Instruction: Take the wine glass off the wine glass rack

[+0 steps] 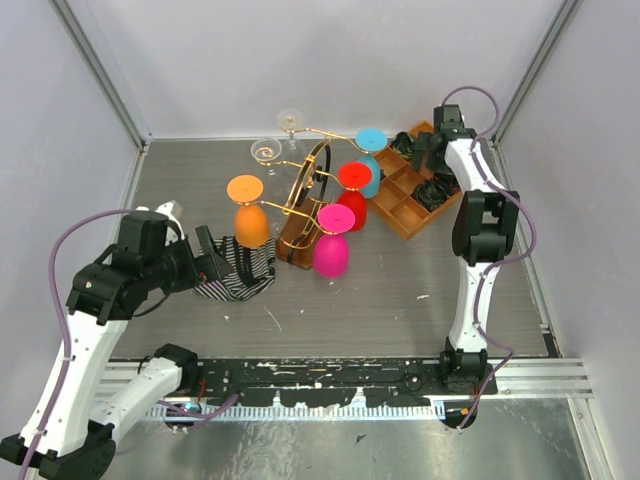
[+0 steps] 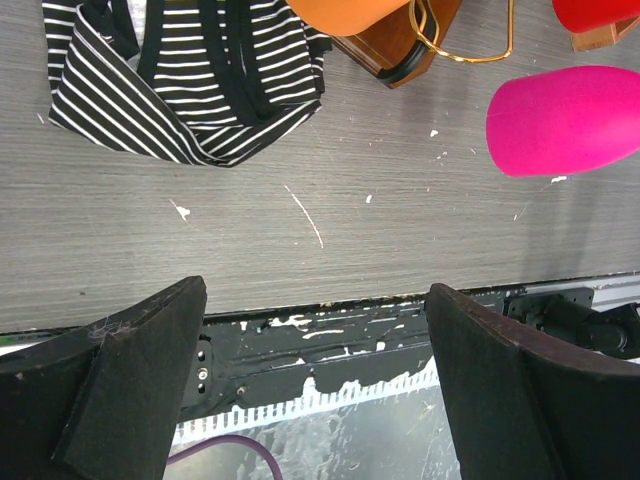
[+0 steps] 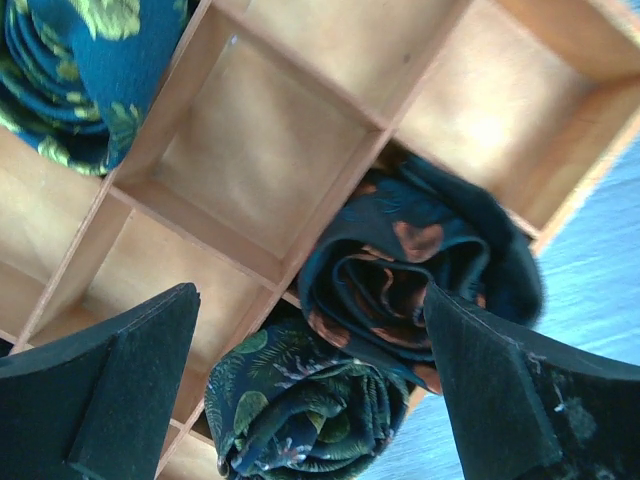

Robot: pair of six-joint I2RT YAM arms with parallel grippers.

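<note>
The wine glass rack [image 1: 308, 205], gold curly wire on a brown wooden base [image 2: 395, 45], stands mid-table. Several wine glasses hang upside down from it: orange [image 1: 249, 218], magenta [image 1: 331, 250], red [image 1: 352, 198], blue [image 1: 371, 165] and two clear ones [image 1: 266, 151] at the back. My left gripper [image 1: 216, 260] is open and empty, high over the table, left of the orange glass. In the left wrist view the left gripper [image 2: 315, 385] frames bare table, with the magenta glass [image 2: 565, 120] at upper right. My right gripper [image 1: 421, 152] hovers open over the wooden tray.
A black-and-white striped cloth [image 1: 243, 268] lies left of the rack. An orange compartmented wooden tray [image 1: 405, 205] sits at the back right and holds rolled patterned cloths [image 3: 420, 255]. Grey walls close in the table on three sides. The black base rail [image 1: 330, 375] runs along the near edge.
</note>
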